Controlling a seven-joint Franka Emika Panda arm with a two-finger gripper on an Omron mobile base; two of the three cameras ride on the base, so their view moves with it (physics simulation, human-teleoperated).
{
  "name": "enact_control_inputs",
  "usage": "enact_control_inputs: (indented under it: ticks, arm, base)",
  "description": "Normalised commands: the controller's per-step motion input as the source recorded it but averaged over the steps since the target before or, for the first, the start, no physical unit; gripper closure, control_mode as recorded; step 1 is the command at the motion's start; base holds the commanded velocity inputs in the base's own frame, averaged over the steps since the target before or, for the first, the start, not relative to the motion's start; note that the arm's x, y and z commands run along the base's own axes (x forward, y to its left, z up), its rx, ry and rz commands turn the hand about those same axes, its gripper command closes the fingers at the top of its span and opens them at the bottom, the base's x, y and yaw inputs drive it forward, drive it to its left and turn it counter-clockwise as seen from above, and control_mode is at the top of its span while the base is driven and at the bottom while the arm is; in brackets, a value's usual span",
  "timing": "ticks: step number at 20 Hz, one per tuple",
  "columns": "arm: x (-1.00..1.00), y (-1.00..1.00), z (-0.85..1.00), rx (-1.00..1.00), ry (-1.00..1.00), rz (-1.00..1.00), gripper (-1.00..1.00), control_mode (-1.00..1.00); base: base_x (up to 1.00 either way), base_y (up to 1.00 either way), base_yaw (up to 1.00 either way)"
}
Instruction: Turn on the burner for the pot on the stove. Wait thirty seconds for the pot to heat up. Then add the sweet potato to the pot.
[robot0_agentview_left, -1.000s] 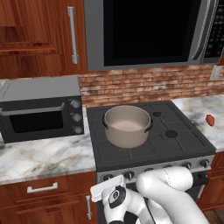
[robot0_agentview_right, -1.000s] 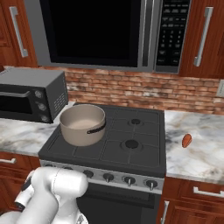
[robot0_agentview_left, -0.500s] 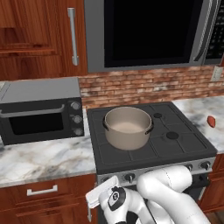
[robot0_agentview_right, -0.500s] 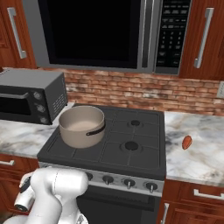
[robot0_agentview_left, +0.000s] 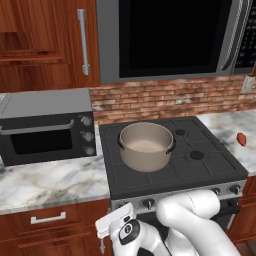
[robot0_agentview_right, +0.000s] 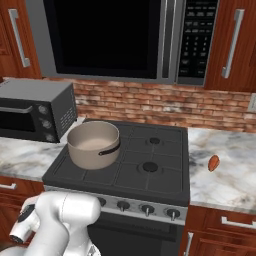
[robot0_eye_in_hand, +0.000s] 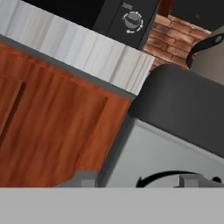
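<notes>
The grey-beige pot stands on the front-left burner of the black stove; its dark side handle shows in the hand view. The sweet potato lies on the marble counter right of the stove. My gripper is low, in front of the stove's left front corner, below the steel knob strip. It is open with nothing between its tips. The leftmost knob is just to its right.
A grey toaster oven sits on the counter left of the stove, its knob in the hand view. Wooden cabinet fronts and a drawer handle are beside the gripper. A microwave hangs above.
The hand has dropped slightly and shifted left along the front of the stove. The pot and the sweet potato have not moved.
</notes>
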Motion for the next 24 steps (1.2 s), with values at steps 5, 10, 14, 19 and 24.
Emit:
enact_control_inputs:
  ticks: [5, 10, 14, 19, 24]
  arm:
    - [0.0, 0.02, -0.76, 0.01, 0.22, 0.28, 1.0, -1.0]
    - [0.0, 0.0, -0.37, 0.08, 0.24, 0.25, 1.0, -1.0]
    - [0.0, 0.0, -0.68, 0.18, 0.43, 0.26, 1.0, -1.0]
    - [-0.01, 0.0, -0.98, 0.31, 0.61, 0.28, 1.0, -1.0]
    - [-0.11, 0.0, -0.91, 0.38, 0.68, 0.27, 1.0, -1.0]
  base:
    - [0.0, 0.0, 0.0]
    - [0.0, 0.0, 0.0]
    - [0.0, 0.0, 0.0]
    - [0.0, 0.0, 0.0]
    - [0.0, 0.0, 0.0]
